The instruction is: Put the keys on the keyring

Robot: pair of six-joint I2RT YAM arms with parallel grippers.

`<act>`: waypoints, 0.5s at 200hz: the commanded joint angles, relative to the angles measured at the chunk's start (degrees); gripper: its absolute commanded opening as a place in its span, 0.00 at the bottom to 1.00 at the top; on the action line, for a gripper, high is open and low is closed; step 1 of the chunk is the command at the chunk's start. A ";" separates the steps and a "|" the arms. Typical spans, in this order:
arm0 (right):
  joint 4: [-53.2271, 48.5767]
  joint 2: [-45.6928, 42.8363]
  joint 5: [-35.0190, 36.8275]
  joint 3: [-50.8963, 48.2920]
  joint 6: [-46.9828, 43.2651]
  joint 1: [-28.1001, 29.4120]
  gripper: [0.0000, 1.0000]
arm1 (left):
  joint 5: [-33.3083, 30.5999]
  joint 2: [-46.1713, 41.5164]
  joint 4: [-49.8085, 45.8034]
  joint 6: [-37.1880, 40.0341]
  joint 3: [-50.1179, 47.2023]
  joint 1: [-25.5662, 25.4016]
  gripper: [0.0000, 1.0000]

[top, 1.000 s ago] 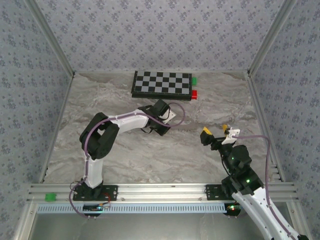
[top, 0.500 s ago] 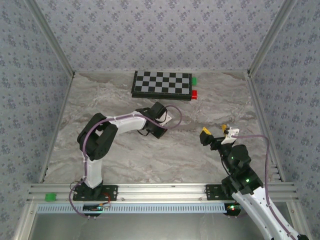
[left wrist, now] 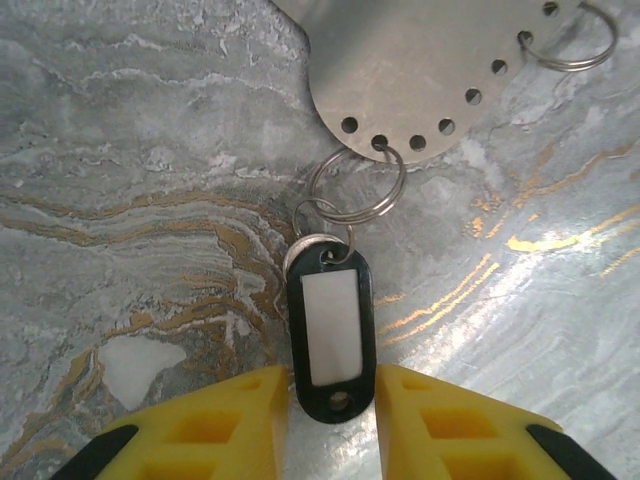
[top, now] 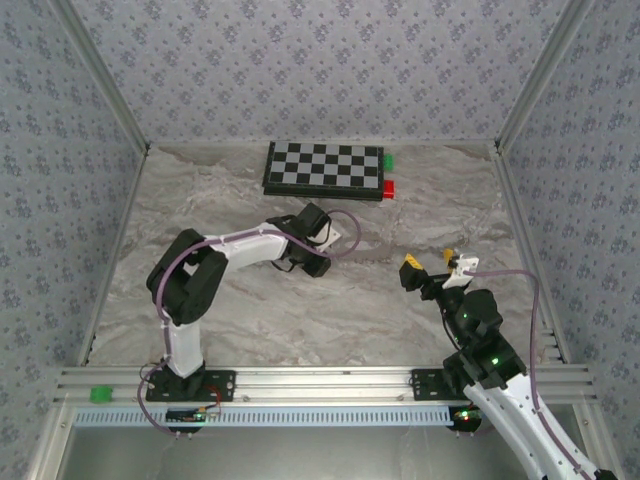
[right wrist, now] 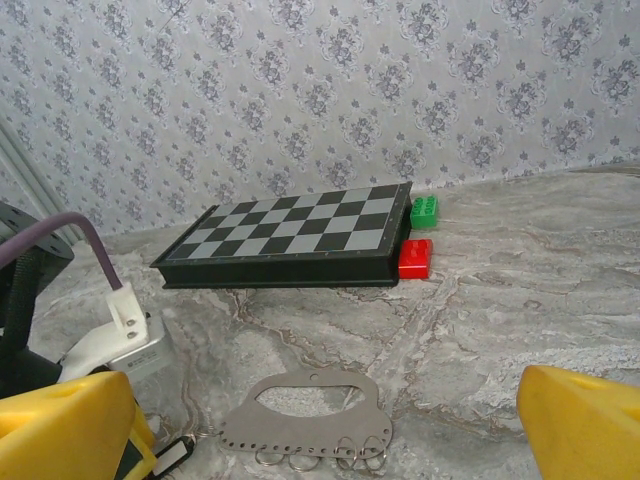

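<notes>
The key (left wrist: 330,340), a black tag with a white label, lies flat on the marble table. A small loop joins it to a split ring (left wrist: 357,185) that passes through a hole in the keyring (left wrist: 420,60), a flat grey plate with a row of holes. My left gripper (left wrist: 332,392) is open, its yellow fingers (left wrist: 240,420) flanking the tag's lower end with thin gaps on both sides. The right wrist view shows the keyring (right wrist: 305,425) lying flat with the key (right wrist: 172,458) at its left corner. My right gripper (top: 430,262) hovers open and empty to the right.
A folded chessboard (top: 323,168) lies at the back, with a green block (top: 388,160) and a red block (top: 389,187) at its right end. Several bare split rings (right wrist: 355,455) hang from the plate's near edge. Patterned walls enclose the table.
The left gripper's jaws have parted from shut, and the left wrist has shifted slightly left. The right arm has not moved.
</notes>
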 commanded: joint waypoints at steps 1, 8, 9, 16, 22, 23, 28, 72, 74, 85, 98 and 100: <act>1.34 0.02 -0.40 -0.12 0.79 -0.28 1.00 | -0.15 -4.16 -1.52 -0.78 -1.14 0.16 0.32; 1.29 0.06 -0.49 -0.05 0.76 -0.37 1.00 | -0.21 -5.07 -1.40 -1.02 -1.64 0.24 0.33; 1.29 0.04 -0.49 -0.08 0.75 -0.33 1.00 | -0.21 -5.19 -1.37 -1.04 -1.73 0.24 0.33; 1.44 0.01 -0.52 -0.11 0.72 -0.32 1.00 | -0.21 -6.28 -1.03 -1.41 -2.44 0.29 0.34; 1.54 0.01 -0.58 -0.11 0.58 -0.36 1.00 | -0.17 -7.35 -0.55 -1.84 -3.17 0.25 0.36; 1.59 0.01 -0.58 -0.07 0.62 -0.33 1.00 | -0.15 -7.56 -0.42 -1.89 -3.24 0.25 0.36; 1.78 0.01 -0.67 -0.07 0.47 -0.30 1.00 | -0.22 -8.59 0.06 -2.25 -3.92 0.26 0.38; 2.89 1.09 -1.27 -0.38 -0.19 -0.39 1.00 | -2.98 -21.60 6.59 -6.21 -11.49 1.04 0.54; 2.92 1.22 -1.26 -0.42 -0.26 -0.39 1.00 | -3.37 -22.28 6.86 -6.37 -11.84 1.12 0.54; 3.97 1.97 -1.51 -0.77 -0.46 -0.43 1.00 | -5.10 -25.80 8.04 -7.21 -13.63 1.74 0.63; 6.03 3.50 -1.87 -1.51 -0.82 -0.42 1.00 | -7.98 -30.28 9.59 -8.49 -15.64 2.65 0.68; 6.34 3.81 -1.85 -1.63 -0.91 -0.42 1.00 | -8.73 -30.93 9.80 -8.70 -15.88 2.84 0.69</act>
